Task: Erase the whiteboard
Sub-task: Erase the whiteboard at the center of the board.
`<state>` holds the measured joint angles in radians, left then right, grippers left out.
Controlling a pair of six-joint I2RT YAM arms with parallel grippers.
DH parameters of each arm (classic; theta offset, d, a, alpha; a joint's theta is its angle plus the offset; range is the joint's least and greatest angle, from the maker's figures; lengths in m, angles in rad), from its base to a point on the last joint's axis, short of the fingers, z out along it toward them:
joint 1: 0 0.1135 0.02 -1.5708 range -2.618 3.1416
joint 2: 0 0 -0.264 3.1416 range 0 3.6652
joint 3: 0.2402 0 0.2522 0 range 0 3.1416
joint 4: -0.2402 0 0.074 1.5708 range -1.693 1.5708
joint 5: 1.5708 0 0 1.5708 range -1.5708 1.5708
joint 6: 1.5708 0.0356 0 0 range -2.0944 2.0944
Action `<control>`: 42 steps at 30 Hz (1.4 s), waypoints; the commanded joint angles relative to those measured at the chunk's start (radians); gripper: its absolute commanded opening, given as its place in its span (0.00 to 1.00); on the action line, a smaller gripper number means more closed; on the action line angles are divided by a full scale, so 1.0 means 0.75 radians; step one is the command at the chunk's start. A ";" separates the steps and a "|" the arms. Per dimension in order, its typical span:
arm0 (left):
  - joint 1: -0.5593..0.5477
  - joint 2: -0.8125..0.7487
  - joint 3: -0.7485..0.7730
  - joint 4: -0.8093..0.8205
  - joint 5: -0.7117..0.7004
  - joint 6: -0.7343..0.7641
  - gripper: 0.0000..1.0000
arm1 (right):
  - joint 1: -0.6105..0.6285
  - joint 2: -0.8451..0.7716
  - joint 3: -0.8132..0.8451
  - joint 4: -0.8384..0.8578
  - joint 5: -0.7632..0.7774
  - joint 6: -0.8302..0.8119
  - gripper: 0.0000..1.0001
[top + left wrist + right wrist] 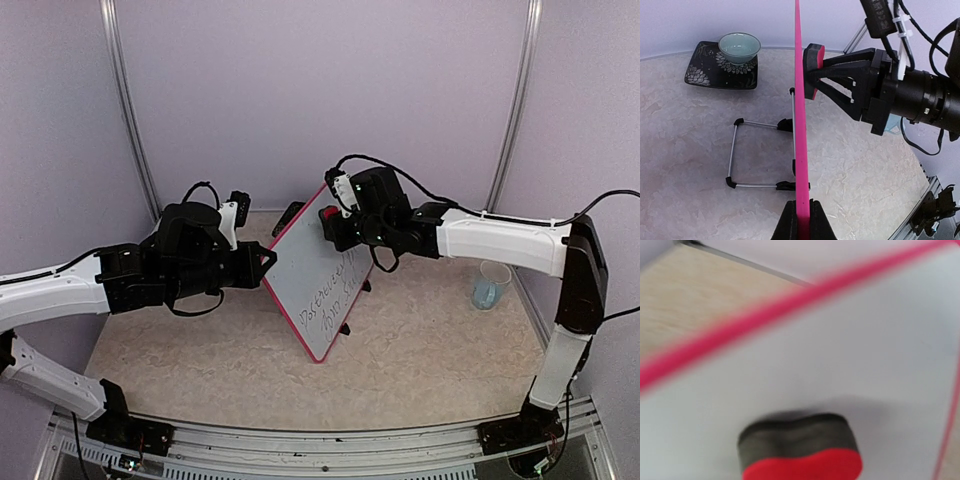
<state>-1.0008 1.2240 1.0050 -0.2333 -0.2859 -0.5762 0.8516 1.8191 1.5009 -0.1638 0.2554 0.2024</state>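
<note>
Pink-red framing marks the whiteboard (300, 270), which stands mid-table (200, 350) on a wire stand (755, 185), between the two arms. Nearest, the left fingers (790, 222) are closed on its upper frame edge, a thin pinch on a wide panel. Beyond them, dark writing (335, 285) covers the lower centre of the face. Farther up, the right fingers (840, 62) grip a red-and-black eraser (813, 70). Its pad appears to sit against the face near the far upper corner. The right wrist view is blurred, so I cannot tell how firm the contact is.

As I judge the risks, the eraser bears on the face well away from the pinch. A hard stroke could twist the board in the left fingers, or tip it back and skid the stand's feet. Too light a press would smear the ink rather than clear it. The pad also sits above the writing, so a stroke kept high would miss it.

The board rests on one long edge and leans back toward the left of the top view. Its written face is turned right and upward, toward the right arm. Its long axis runs from the lower centre of that view away toward the upper middle.
</note>
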 commanded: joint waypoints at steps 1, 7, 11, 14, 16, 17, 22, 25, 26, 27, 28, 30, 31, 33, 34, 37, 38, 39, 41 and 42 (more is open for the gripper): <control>-0.027 0.000 -0.015 0.000 0.101 0.065 0.00 | 0.020 -0.059 -0.046 0.075 -0.046 -0.001 0.27; -0.028 0.000 -0.013 0.007 0.113 0.058 0.00 | 0.007 0.063 -0.048 0.029 0.041 0.015 0.27; -0.029 -0.009 -0.007 -0.002 0.114 0.055 0.00 | -0.047 0.164 -0.053 0.028 0.057 0.041 0.26; -0.030 -0.016 -0.005 -0.012 0.111 0.054 0.00 | -0.092 0.222 -0.040 0.020 0.041 0.050 0.26; -0.030 -0.018 -0.003 -0.016 0.107 0.054 0.00 | -0.099 0.242 -0.023 0.014 0.045 0.044 0.25; -0.030 -0.019 -0.001 -0.017 0.107 0.054 0.00 | -0.100 0.245 -0.014 0.011 0.042 0.041 0.25; -0.030 -0.018 0.007 -0.022 0.102 0.057 0.00 | -0.080 0.168 -0.055 0.048 -0.001 0.020 0.25; -0.030 -0.017 0.005 -0.022 0.098 0.059 0.00 | -0.037 0.076 -0.111 0.085 0.009 -0.014 0.25; -0.030 -0.014 0.005 -0.022 0.098 0.059 0.00 | -0.023 0.032 -0.133 0.099 0.013 -0.024 0.25; -0.030 -0.012 0.003 -0.020 0.097 0.059 0.00 | -0.008 -0.002 -0.160 0.116 0.010 -0.030 0.25; -0.030 -0.011 0.003 -0.019 0.097 0.059 0.00 | 0.005 -0.039 -0.190 0.138 -0.001 -0.035 0.25; -0.030 -0.010 0.002 -0.016 0.095 0.060 0.00 | 0.029 -0.113 -0.261 0.183 -0.030 -0.037 0.26; -0.030 -0.011 -0.001 -0.016 0.094 0.061 0.00 | 0.038 -0.150 -0.295 0.204 -0.040 -0.036 0.26; -0.030 -0.012 -0.005 -0.013 0.094 0.060 0.00 | 0.068 -0.218 -0.369 0.236 -0.043 -0.044 0.26; -0.030 -0.012 -0.006 -0.012 0.093 0.060 0.00 | 0.080 -0.250 -0.396 0.249 -0.040 -0.050 0.26; -0.030 -0.010 -0.007 -0.010 0.094 0.059 0.00 | 0.128 -0.334 -0.476 0.290 -0.033 -0.074 0.26; -0.030 -0.010 -0.004 -0.008 0.094 0.057 0.00 | 0.146 -0.362 -0.515 0.317 -0.029 -0.090 0.26; -0.030 -0.010 -0.003 -0.009 0.094 0.057 0.00 | 0.170 -0.383 -0.555 0.349 -0.022 -0.104 0.26; -0.030 -0.011 -0.002 -0.007 0.093 0.057 0.00 | 0.218 -0.421 -0.644 0.423 -0.005 -0.139 0.26; -0.030 -0.008 -0.001 -0.006 0.094 0.056 0.00 | 0.245 -0.431 -0.693 0.463 0.013 -0.155 0.26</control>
<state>-1.0058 1.2198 1.0046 -0.2317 -0.2718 -0.5594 0.9710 1.5349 1.0851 0.0666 0.2451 0.1429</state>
